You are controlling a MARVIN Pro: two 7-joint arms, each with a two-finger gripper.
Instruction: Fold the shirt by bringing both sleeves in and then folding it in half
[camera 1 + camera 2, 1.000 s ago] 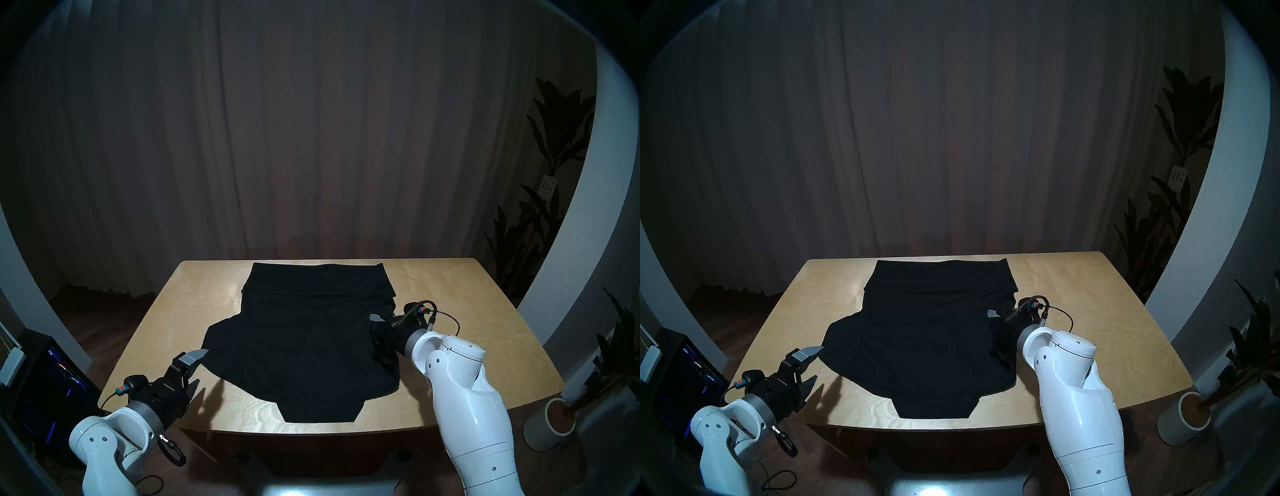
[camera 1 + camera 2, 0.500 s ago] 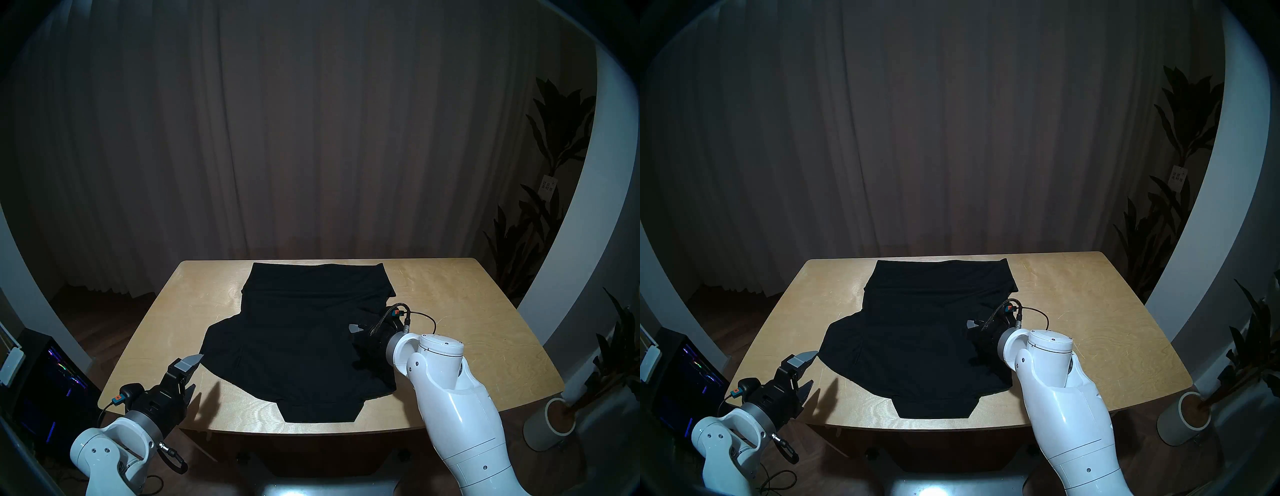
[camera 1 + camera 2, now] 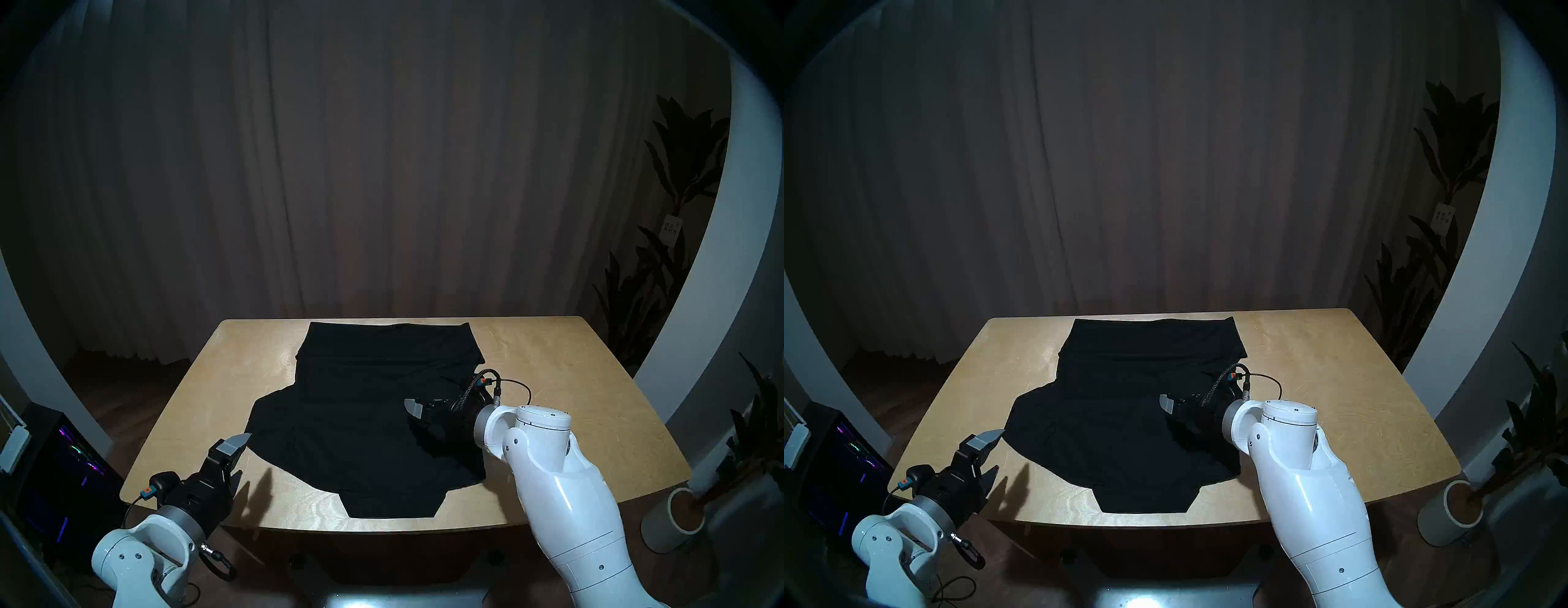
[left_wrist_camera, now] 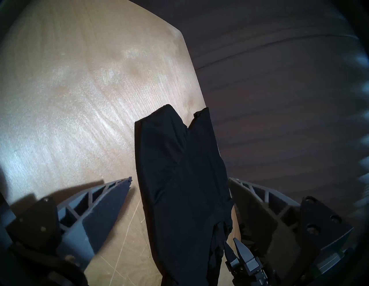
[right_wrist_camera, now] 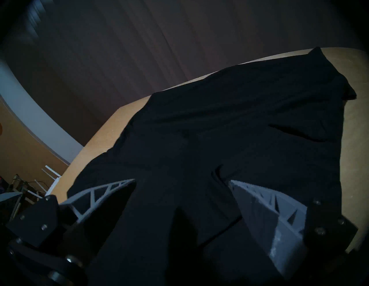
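Note:
The black shirt [image 3: 373, 403] lies flat on the wooden table [image 3: 551, 382]. Its left sleeve [image 3: 271, 420] sticks out toward the table's left edge. The right side of the shirt is drawn in over the body, and the right sleeve's outline is lost in the black fabric. My right gripper [image 3: 418, 420] hovers low over that drawn-in part. In the right wrist view its fingers [image 5: 111, 191] stand wide apart, open, with shirt fabric [image 5: 219, 119] lying between and beyond them. My left gripper [image 3: 242, 458] is open beside the left sleeve's tip, and the shirt [image 4: 175, 169] shows between its fingers.
A dark curtain hangs behind the table. On the floor at the right stands a white plant pot [image 3: 679, 518], with tall plants behind it. A lit computer case [image 3: 63, 467] sits on the floor at the left, close to my left arm.
My right gripper moved left from the shirt's right edge, dragging the fabric over the body, then opened. The left gripper stayed open and shifted only slightly.

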